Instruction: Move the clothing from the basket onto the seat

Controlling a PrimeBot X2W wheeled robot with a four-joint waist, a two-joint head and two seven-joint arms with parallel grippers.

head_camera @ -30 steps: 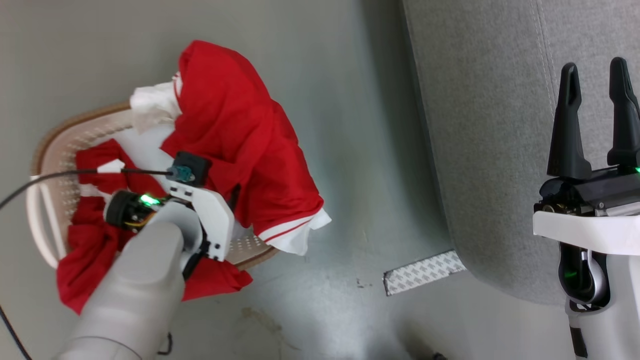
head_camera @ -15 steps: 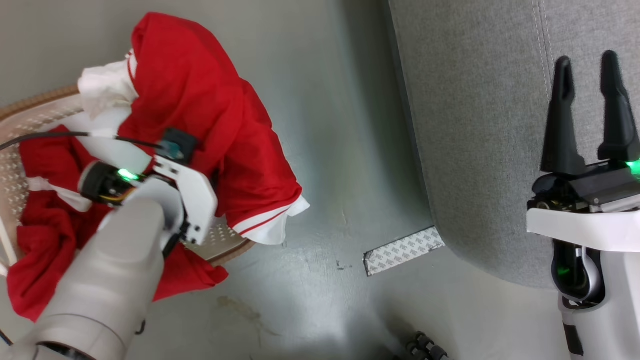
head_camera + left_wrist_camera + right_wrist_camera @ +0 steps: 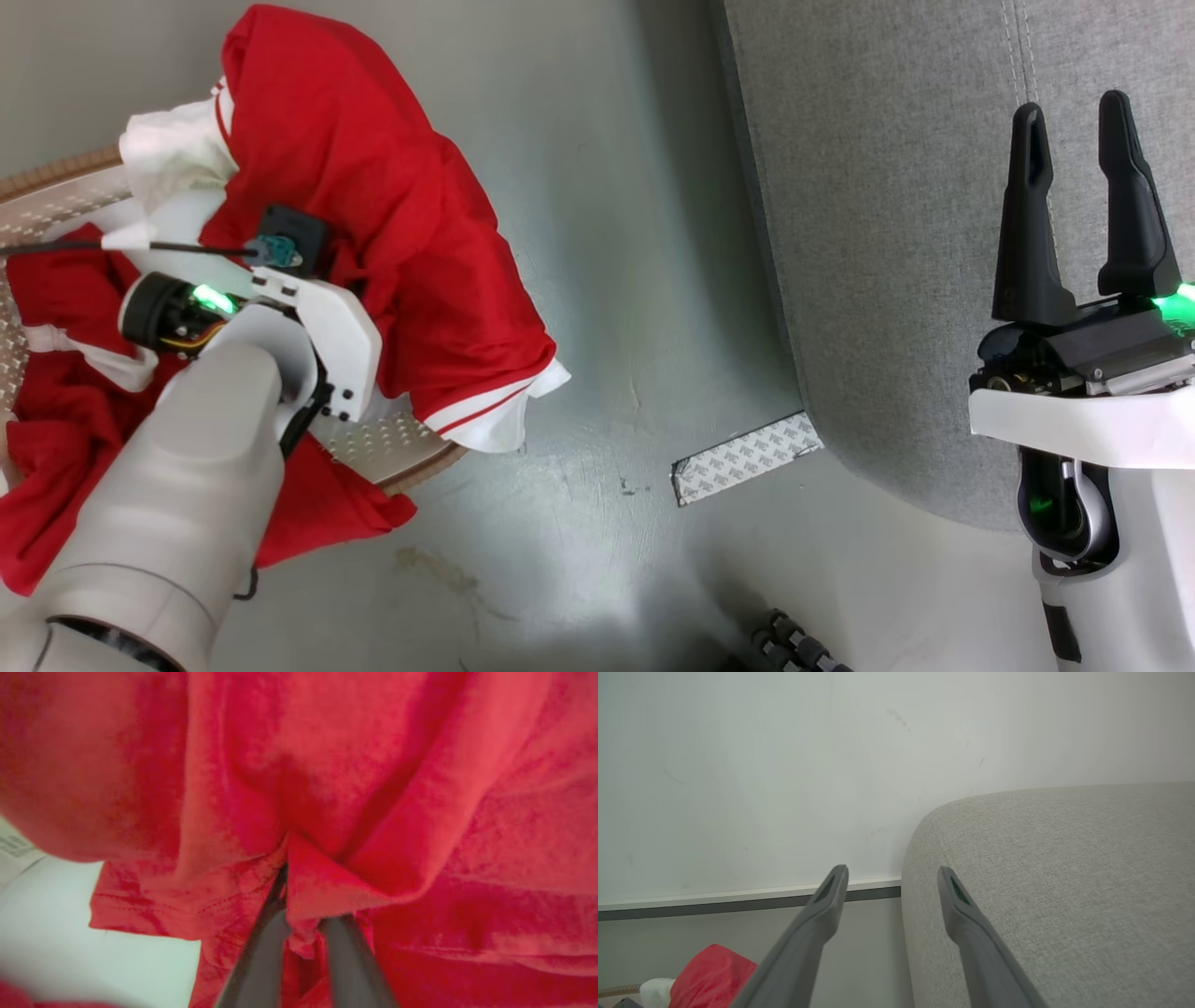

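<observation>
Left gripper point(image 3: 303, 905) is seen clamped on a fold of the clothing point(image 3: 392, 187): in the left wrist view red fabric is bunched btwn the two dark fingers point(image 3: 266, 961), w/ the tips buried in the cloth. In the head view the left forearm point(image 3: 187, 485) is reached over the basket point(image 3: 397, 448), and the gripper itself is hidden under the wrist. Clothing is heaped in the basket. One red piece w/ a white, red-striped cuff point(image 3: 495, 420) is draped over the rim on the seat side; another is spilled over the near rim onto the floor point(image 3: 607, 308). Basket is set on the floor, well apart from the seat point(image 3: 887, 233). Right gripper point(image 3: 1072, 107) is held over the seat's edge, jaws spread wide and empty. A patterned tape strip point(image 3: 747, 457) is stuck to the floor just beside the seat corner.
</observation>
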